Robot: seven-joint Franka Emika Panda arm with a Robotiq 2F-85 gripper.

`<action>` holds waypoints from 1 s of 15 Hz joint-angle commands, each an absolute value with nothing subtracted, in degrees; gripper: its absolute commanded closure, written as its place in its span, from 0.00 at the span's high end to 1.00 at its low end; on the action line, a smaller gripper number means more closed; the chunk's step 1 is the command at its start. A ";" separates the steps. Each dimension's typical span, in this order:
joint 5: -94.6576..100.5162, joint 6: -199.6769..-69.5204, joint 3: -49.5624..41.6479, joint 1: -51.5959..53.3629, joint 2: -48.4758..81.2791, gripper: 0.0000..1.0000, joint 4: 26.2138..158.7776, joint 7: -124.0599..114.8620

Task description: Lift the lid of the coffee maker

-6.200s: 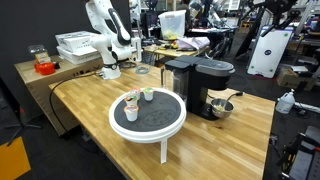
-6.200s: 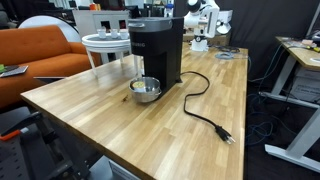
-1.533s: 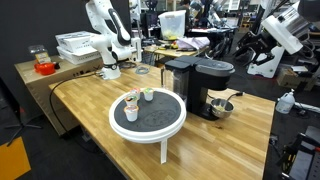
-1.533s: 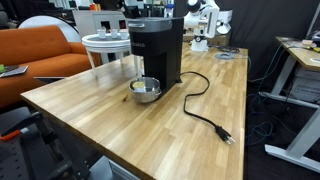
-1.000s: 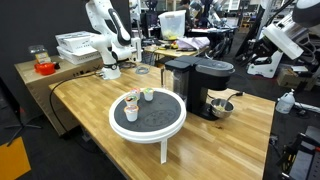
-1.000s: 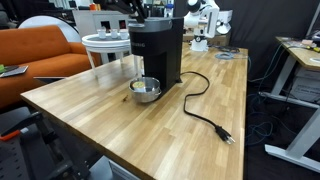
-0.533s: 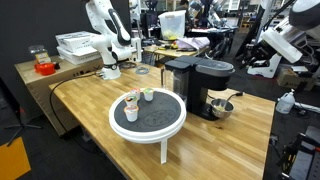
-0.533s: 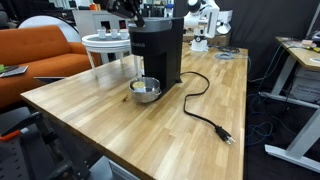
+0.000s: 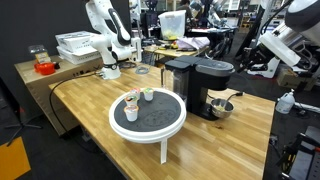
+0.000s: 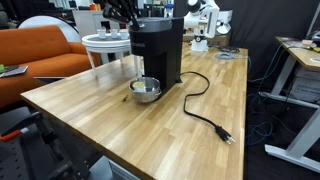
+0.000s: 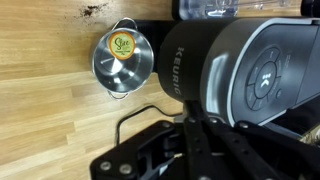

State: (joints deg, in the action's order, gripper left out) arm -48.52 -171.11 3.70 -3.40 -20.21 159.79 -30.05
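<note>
pincer (image 9: 251,65) hangs above and beside lid (image 9: 214,66), not touching | closed | lid down flat on maker (image 9: 200,92)

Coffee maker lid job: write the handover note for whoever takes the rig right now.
Gripper: in the air, off to one side of the coffee maker, touching nothing. It is shut.
Lid: lies flat and shut on the machine's head.
Steel bowl: on the wooden table next to the machine, with a pod in it.
Done: nothing on the lid yet.
Left: come down to the lid, catch its edge, lift it.
</note>
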 commanded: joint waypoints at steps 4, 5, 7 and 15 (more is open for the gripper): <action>-59.39 -172.68 6.16 -2.55 -19.38 0.00 159.80 -24.67; -60.79 -172.73 6.49 -2.45 -19.29 0.00 159.80 -23.88; -63.47 -172.74 6.89 -2.02 -19.18 0.00 159.81 -22.20; -65.69 -172.79 6.34 -1.35 -19.79 0.00 159.78 -15.54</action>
